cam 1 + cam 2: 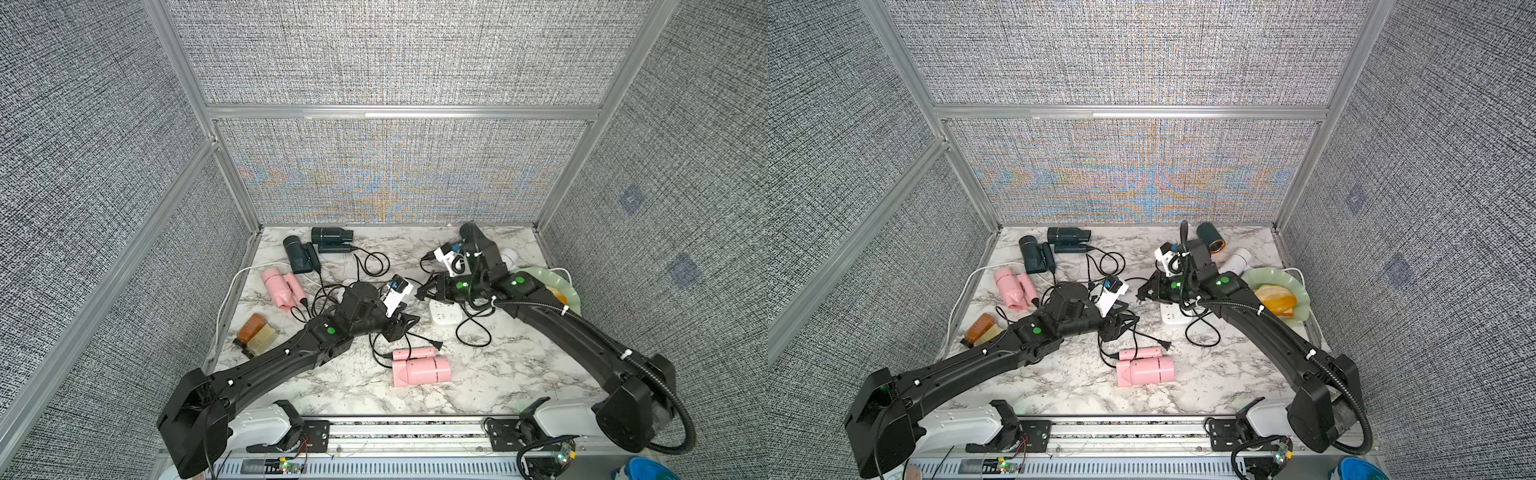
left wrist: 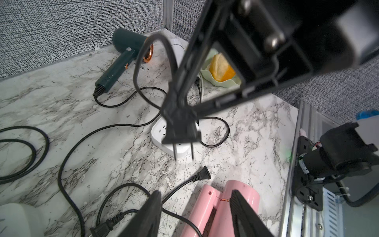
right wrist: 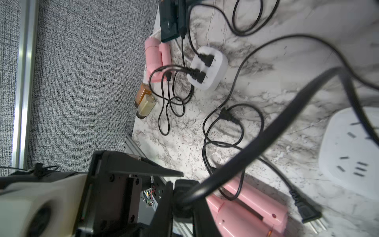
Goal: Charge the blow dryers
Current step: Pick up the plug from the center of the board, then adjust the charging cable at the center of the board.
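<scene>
- Two dark teal-black blow dryers [image 1: 331, 235] [image 1: 297, 253] side by side at the far left of the marble worktop [image 1: 498, 374].
- Two pink blow dryers: one [image 1: 277, 287] at the left edge, just beyond an amber bottle [image 1: 253, 332]; one [image 1: 422, 370] folded, at the front centre.
- One dark green copper-ringed blow dryer [image 1: 1210, 237] and one white blow dryer [image 1: 1236, 259] at the far right, beside a pale green plate [image 1: 1273, 276] of orange slices.
- Jaws of left gripper [image 2: 195, 192] standing apart, nothing between them, close to the front pink dryer.
- Jaws of right gripper [image 2: 182, 106] clamped on a black plug [image 2: 180, 131], prongs pointing down, close to a white power strip [image 1: 446, 316].
- Farther left, second power strip [image 3: 207, 67] with black plugs seated in it.
- One loose plug [image 2: 202, 175] lying flat on the worktop near the front pink dryer.
</scene>
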You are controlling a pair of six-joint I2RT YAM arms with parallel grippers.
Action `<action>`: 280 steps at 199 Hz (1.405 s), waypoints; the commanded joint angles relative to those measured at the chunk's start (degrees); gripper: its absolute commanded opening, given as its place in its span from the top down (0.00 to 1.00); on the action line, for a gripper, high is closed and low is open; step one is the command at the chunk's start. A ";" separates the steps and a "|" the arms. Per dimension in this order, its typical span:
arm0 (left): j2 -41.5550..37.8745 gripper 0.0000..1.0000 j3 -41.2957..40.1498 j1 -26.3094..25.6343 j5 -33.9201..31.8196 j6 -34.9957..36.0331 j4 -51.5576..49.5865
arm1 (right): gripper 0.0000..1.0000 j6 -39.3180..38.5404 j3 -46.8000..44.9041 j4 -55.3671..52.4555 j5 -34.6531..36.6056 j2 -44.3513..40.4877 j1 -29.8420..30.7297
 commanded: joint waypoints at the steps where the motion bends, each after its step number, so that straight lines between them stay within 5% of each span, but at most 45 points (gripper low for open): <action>1: 0.90 0.40 0.89 0.65 0.41 -5.45 1.16 | 0.88 -5.77 5.74 -5.29 0.56 1.47 -2.57; 57: 9.44 0.36 1.67 6.20 5.90 -15.78 12.86 | 0.88 -8.15 13.06 -6.04 -6.45 1.27 -4.19; 149: 27.87 0.33 9.05 4.89 14.38 -21.53 38.60 | 0.88 -5.51 9.61 -3.10 -9.29 -4.51 -5.03; 200: 37.69 0.39 17.97 2.29 16.17 -23.06 39.68 | 0.88 -4.01 7.74 -1.07 -10.93 -5.35 -5.04; 280: 49.42 0.51 35.84 4.06 4.13 -20.21 25.34 | 0.88 -5.19 5.08 -3.12 -8.28 -11.71 -5.13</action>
